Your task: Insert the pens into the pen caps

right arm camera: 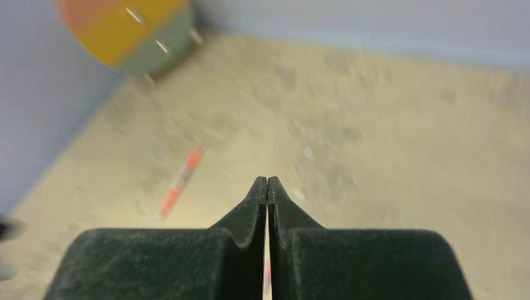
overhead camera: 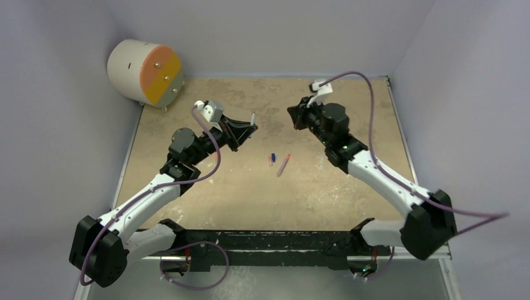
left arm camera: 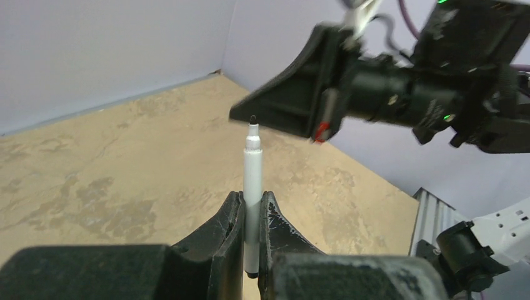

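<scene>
My left gripper (overhead camera: 251, 127) (left arm camera: 252, 199) is shut on the white pen (overhead camera: 254, 118) (left arm camera: 252, 165), which stands up from the fingers with its dark tip free. My right gripper (overhead camera: 293, 116) (right arm camera: 267, 182) faces it a short way off, jaws pressed together. Its fingertips are empty. On the table between the arms lie a dark blue cap (overhead camera: 273, 155), a small pinkish piece (overhead camera: 270, 162) beside it, and an orange-red pen (overhead camera: 283, 165) (right arm camera: 180, 181). A third pen lies by my left arm.
A white drum with an orange and yellow face (overhead camera: 147, 72) (right arm camera: 125, 25) stands at the far left corner. Pale walls close in the table on the left, back and right. A black rail (overhead camera: 275, 240) runs along the near edge.
</scene>
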